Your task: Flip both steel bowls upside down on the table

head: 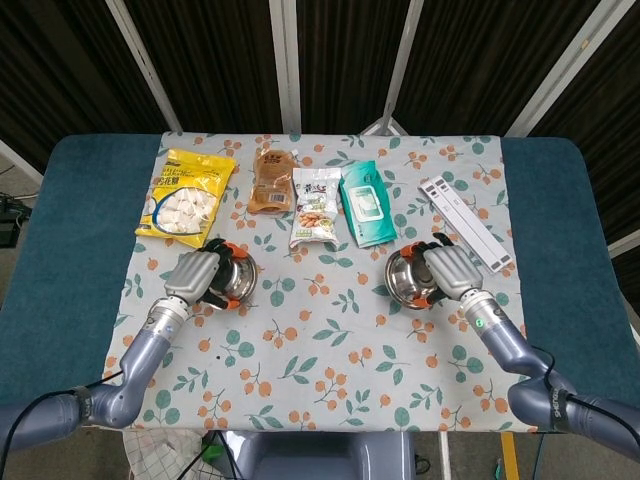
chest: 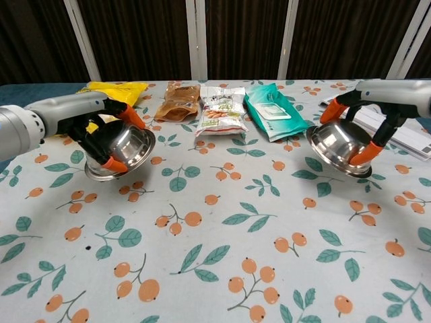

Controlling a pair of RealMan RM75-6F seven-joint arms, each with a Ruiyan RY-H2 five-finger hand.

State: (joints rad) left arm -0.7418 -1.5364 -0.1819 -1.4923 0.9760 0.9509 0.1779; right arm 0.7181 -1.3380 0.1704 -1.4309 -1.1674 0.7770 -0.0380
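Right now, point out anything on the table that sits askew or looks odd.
Only the two bowls. The left steel bowl in the left robot hand and the right steel bowl in the right robot hand are both tilted, domes up, rims not flat on the cloth. The snack packets lie in a tidy row.

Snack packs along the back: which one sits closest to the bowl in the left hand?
The yellow pack, at the row's far-left end, lies just behind the left hand and its bowl; the others lie further right.
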